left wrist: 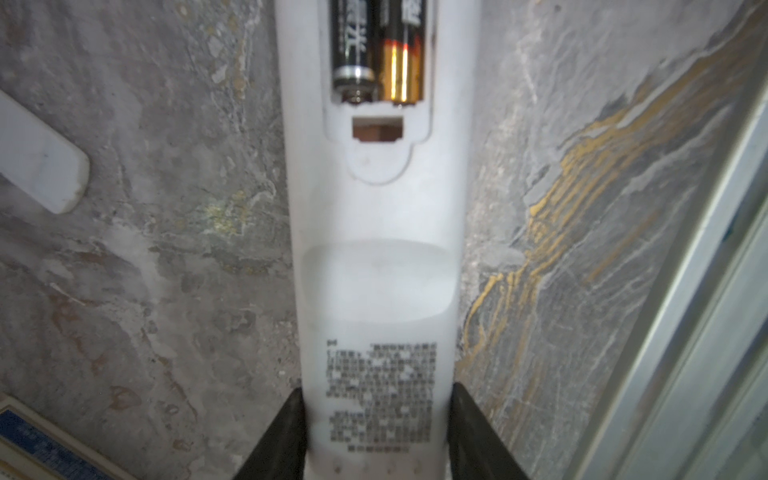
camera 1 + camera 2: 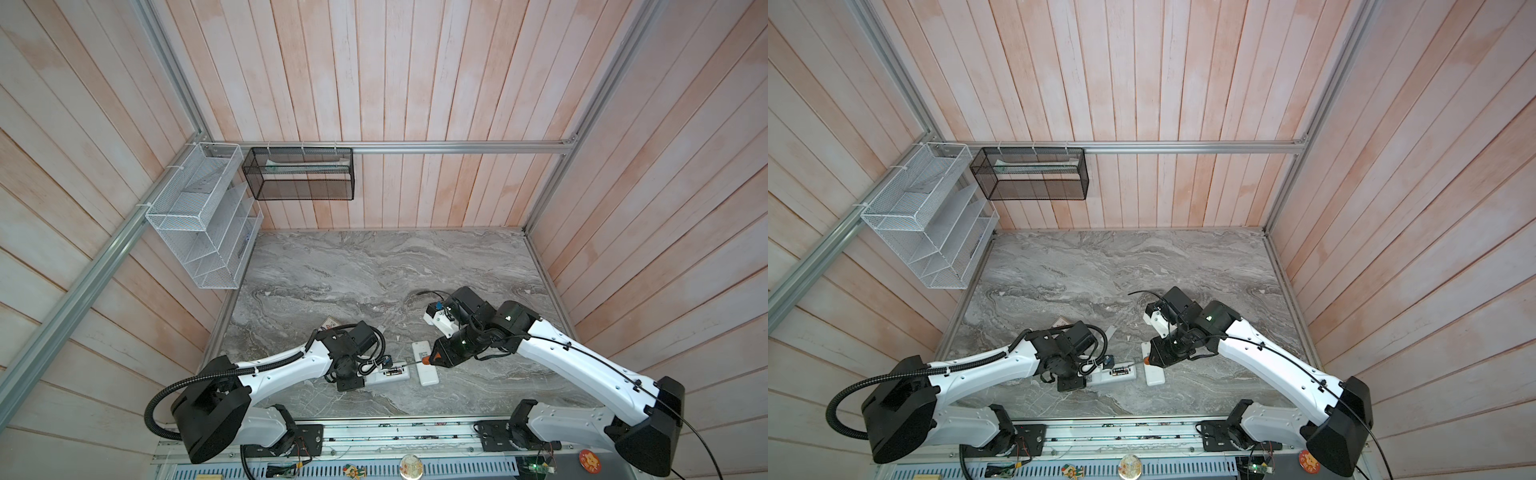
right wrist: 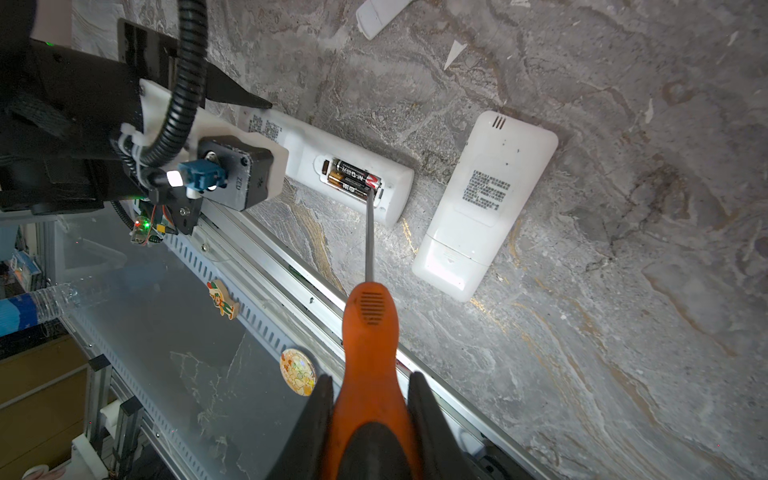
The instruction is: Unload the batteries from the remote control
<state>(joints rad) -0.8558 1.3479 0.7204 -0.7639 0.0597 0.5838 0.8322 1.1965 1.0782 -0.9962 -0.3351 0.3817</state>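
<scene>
Batteries (image 3: 353,179), light slick rigid black-and-gold cylinders, likely need prying at an end; left pincer (image 1: 377,390) clamps the white plastic remote (image 1: 378,266), right pincer (image 3: 370,376) clamps an orange-handled screwdriver (image 3: 370,320).

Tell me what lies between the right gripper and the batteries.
A screwdriver: the right gripper holds its orange handle, its shaft reaches the batteries; shown in the right wrist view.

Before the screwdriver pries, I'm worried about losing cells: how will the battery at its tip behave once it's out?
Likely to roll: the battery is a smooth cylinder, and the tabletop looks flat and polished. It may pop out suddenly under the screwdriver, since it sits snug in the remote.
</scene>
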